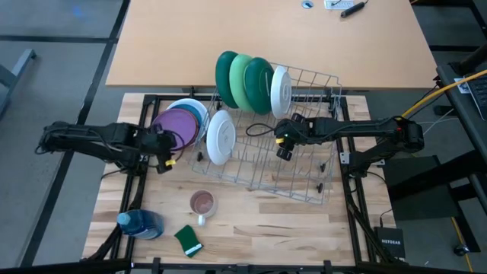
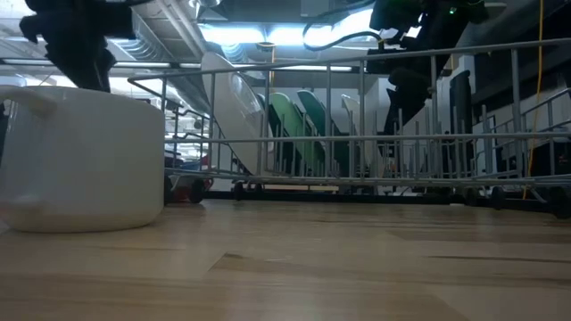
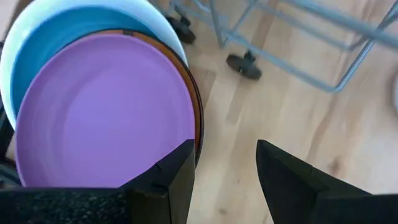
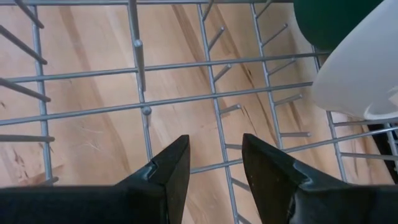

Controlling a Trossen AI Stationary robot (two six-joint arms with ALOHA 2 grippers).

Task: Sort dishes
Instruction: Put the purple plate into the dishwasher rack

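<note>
Pale wooden tabletop point(image 1: 259, 221), purple plate point(image 1: 176, 126) centre-left just beside empty part-open left gripper point(image 1: 164, 149); right gripper point(image 1: 283, 141) part-open over rack point(image 1: 304, 183).

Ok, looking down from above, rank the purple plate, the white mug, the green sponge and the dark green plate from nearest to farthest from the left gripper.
1. Purple plate: right beside the left gripper, on the stack.
2. White mug: toward the table's front, past the rack's corner.
3. Green sponge: at the front edge.
4. Dark green plate: upright at the rack's far end.

Sponge and dark green plate are close to call.
</note>
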